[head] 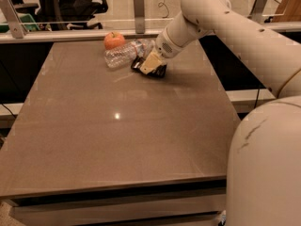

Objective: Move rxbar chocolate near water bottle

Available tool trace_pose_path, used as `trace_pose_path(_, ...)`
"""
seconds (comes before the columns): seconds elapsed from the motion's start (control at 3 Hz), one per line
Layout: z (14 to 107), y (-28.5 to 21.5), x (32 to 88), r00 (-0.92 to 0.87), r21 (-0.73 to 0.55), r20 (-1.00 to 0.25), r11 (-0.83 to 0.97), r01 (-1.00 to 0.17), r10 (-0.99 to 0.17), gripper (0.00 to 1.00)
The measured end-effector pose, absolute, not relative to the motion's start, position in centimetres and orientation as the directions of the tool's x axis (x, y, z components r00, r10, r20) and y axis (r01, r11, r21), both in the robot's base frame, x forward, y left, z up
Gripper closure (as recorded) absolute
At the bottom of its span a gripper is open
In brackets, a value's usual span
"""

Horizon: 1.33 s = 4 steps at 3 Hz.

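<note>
Camera view: nearest, at the lower right, the robot's rounded white body point(263, 173) is seen, and beside it the brown table point(117, 140) is spread out, with a small glint of light on its middle. From the upper right the white arm point(225, 22) is stretched down and leftward across the table's far part. The gripper point(149, 64) is set low at the far middle of the table, directly over the rxbar chocolate point(161, 71), whose black wrapper is seen at either side of it; whether the bar is clasped cannot be told. The bar is placed just beside the water bottle point(120, 56), which is laid on its side to the left. Just behind the bottle, an orange-red apple point(114, 40) is seen near the table's far edge.
</note>
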<state>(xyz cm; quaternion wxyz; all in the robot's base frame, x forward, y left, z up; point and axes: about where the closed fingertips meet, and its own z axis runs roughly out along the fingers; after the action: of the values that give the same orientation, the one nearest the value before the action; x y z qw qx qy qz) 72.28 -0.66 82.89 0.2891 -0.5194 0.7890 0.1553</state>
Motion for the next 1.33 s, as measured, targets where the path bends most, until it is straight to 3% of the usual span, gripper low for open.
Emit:
trace_pose_path(0.67, 82.91, -0.48, 72.77, -0.292, -0.061, -0.616, 0.413, -0.908, -0.732, 0.14)
trace_pose_path(1.0, 82.67, -0.62, 72.72, -0.291, -0.061, -0.613, 0.412, -0.909, -0.734, 0.0)
trace_pose_path(1.33, 82.69, -0.73, 72.64, -0.29, -0.062, -0.614, 0.411, -0.91, -0.734, 0.0)
